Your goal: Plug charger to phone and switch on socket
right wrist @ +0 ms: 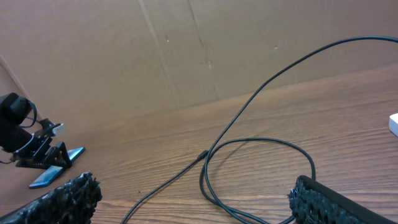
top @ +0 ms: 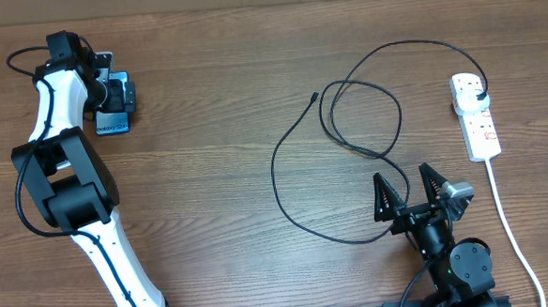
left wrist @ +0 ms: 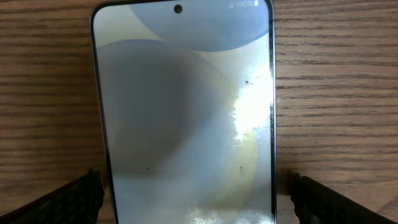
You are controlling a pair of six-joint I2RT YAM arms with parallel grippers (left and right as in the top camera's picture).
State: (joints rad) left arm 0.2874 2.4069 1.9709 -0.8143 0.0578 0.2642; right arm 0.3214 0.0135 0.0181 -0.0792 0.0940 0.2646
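The phone (top: 113, 125) lies flat at the far left, mostly hidden under my left gripper (top: 111, 92). In the left wrist view the phone's pale screen (left wrist: 186, 106) fills the middle of the frame. My left gripper (left wrist: 193, 202) is open, one finger on each side of the phone, with small gaps. The charger (top: 274, 168) lies in loops mid-table, its connector tip (top: 314, 97) free on the wood and its plug (top: 479, 96) in the socket (top: 477, 124) at the right. My right gripper (top: 409, 191) is open and empty, just in front of the cable loop (right wrist: 249, 143).
The socket's thick white cord (top: 513, 235) runs toward the front right edge. A brown cardboard wall (right wrist: 186, 50) stands behind the table. The right wrist view also shows the phone (right wrist: 59, 171) and a corner of the socket (right wrist: 394, 124).
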